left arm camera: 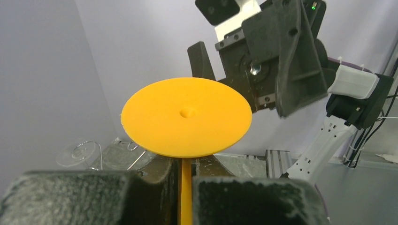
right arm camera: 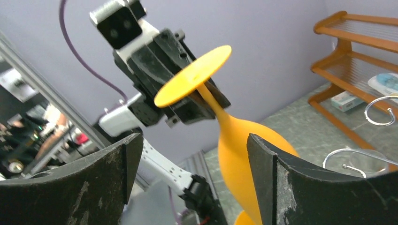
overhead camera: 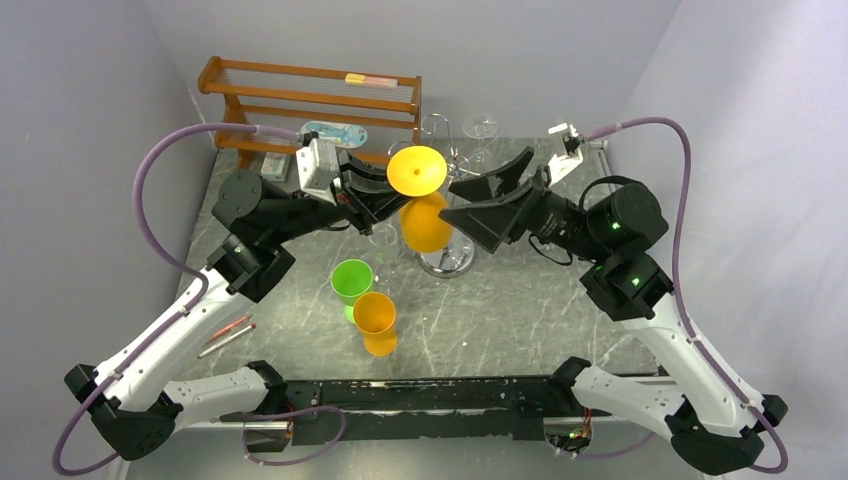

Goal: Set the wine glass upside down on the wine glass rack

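Note:
My left gripper point(overhead camera: 388, 196) is shut on the stem of an orange wine glass point(overhead camera: 424, 222) and holds it upside down, round foot point(overhead camera: 417, 170) on top, above the table. In the left wrist view the stem point(left arm camera: 186, 185) sits between my fingers point(left arm camera: 253, 201) under the foot point(left arm camera: 186, 123). The chrome wine glass rack point(overhead camera: 447, 262) stands right behind and below the bowl; its curled arms point(right arm camera: 380, 110) show in the right wrist view. My right gripper point(overhead camera: 452, 198) is open, jaws wide, just right of the glass; the bowl point(right arm camera: 237, 150) lies beside its right finger point(right arm camera: 300, 187).
A green glass point(overhead camera: 351, 280) and a second orange glass point(overhead camera: 376, 322) stand on the table in front. A clear glass point(overhead camera: 481, 127) is at the rack's back. The brown wooden shelf point(overhead camera: 310, 100) stands at the back left. Pens point(overhead camera: 225, 336) lie at the left.

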Motion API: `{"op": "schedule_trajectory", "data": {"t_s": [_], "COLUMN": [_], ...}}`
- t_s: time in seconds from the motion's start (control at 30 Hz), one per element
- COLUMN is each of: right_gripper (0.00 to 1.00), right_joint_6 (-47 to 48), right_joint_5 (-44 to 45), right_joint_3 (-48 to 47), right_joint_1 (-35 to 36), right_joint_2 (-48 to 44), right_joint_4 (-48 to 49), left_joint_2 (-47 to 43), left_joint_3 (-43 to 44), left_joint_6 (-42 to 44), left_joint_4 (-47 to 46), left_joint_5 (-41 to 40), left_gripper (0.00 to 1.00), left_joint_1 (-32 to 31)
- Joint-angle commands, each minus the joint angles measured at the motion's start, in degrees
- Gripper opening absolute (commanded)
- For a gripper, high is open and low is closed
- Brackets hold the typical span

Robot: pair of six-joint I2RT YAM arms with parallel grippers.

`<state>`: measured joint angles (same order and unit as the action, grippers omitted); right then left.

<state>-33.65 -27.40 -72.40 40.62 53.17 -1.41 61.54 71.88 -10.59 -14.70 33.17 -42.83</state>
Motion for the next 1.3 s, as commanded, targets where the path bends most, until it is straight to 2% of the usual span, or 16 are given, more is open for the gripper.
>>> {"op": "schedule_trajectory", "data": {"t_s": [0.0, 0.13, 0.23, 0.43, 0.6, 0.77, 0.83, 0.87, 0.9, 1.0, 1.27], "right_gripper": [0.86, 0.85, 0.81, 0.62, 0.49, 0.30, 0.18, 0.08, 0.01, 0.00, 0.00], "right_joint_6": [-11.0, -17.1, -19.8, -24.1, -25.1, -26.2, -26.3, -26.2, -26.1, -26.0, -28.0], "right_joint_5": [8.0, 12.0, 15.2, 16.0, 14.6, 13.3, 12.6, 12.8, 13.2, 13.9, 18.9], "right_joint_3": [-2.7, -5.6, -8.5, -10.8, -16.8, -19.2, -19.9, -20.4, -20.7, -20.2, -16.1], "right_joint_1": [0.4, 0.4, 0.4, 0.3, 0.3, 0.3, 0.3, 0.3, 0.3, 0.3, 0.3], "right_joint_2": [0.3, 1.6, 3.3, 6.3, 9.5, 10.5, 11.1, 11.2, 11.2, 10.1, 4.8], "right_joint_4": [-2.4, -7.0, -12.4, -17.2, -26.3, -29.5, -30.8, -31.8, -32.8, -34.6, -41.9], "left_joint_2": [-0.6, -0.3, -0.2, 0.5, 0.8, 1.3, 1.5, 1.7, 1.8, 1.9, -1.8], "left_joint_3": [-1.4, -2.2, -2.8, -3.2, -3.2, -3.0, -2.9, -2.8, -2.5, -1.6, -7.4], "left_joint_6": [2.8, 3.9, 3.7, 5.4, 8.1, 8.3, 7.6, 7.1, 6.7, 7.0, 5.5], "left_joint_4": [-2.5, -2.8, -3.8, -2.9, -0.5, 1.0, 1.3, 1.9, 2.9, 7.2, 8.4], "left_joint_5": [-0.5, -0.1, 0.7, 2.2, 3.1, 6.1, 7.2, 7.5, 7.5, 7.8, 7.4], "left_gripper": [0.05, 0.05, 0.05, 0.05, 0.05, 0.05, 0.05, 0.06, 0.10, 0.32, 0.72], "left_joint_1": [0.2, 0.2, 0.1, 0.2, 0.1, 0.2, 0.2, 0.1, 0.2, 0.2, 0.2]}}
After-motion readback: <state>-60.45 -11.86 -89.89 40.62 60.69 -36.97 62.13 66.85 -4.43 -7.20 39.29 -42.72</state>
